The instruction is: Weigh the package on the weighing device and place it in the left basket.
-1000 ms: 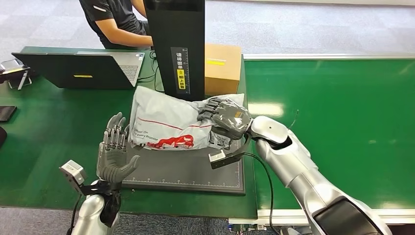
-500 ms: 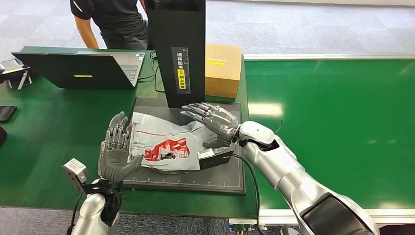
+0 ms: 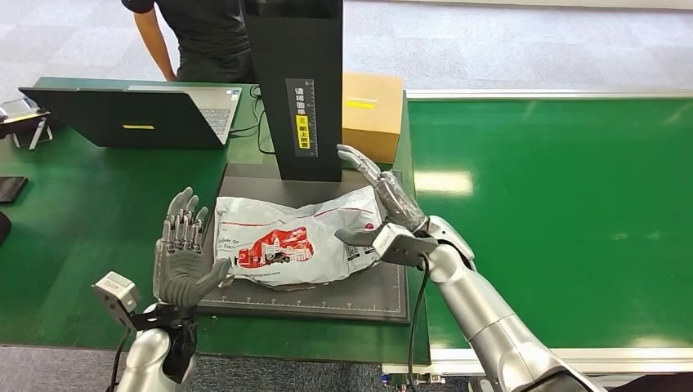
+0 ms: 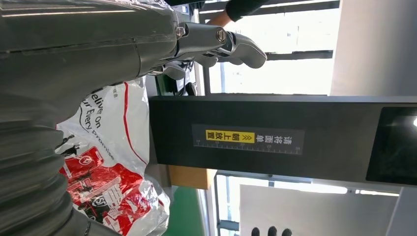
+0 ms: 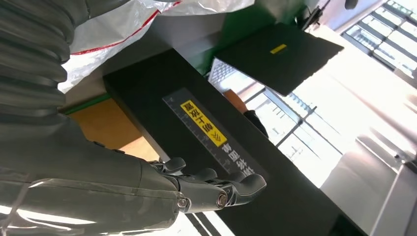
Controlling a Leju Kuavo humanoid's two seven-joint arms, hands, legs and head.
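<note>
A green tabletop [image 3: 556,204] spans the scene, glare on its right half. Grey carpet floor [image 3: 507,45] lies beyond. Bright windows [image 4: 275,73] show in the wrist views.

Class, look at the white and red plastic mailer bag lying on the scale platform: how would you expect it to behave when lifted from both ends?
The mailer bag looks crinkled and lumpy, so it will probably sag and fold rather than stay stiff. Its glossy film may slip against the left hand and right hand. It lies flat on the scale platform, so rolling seems unlikely.
</note>
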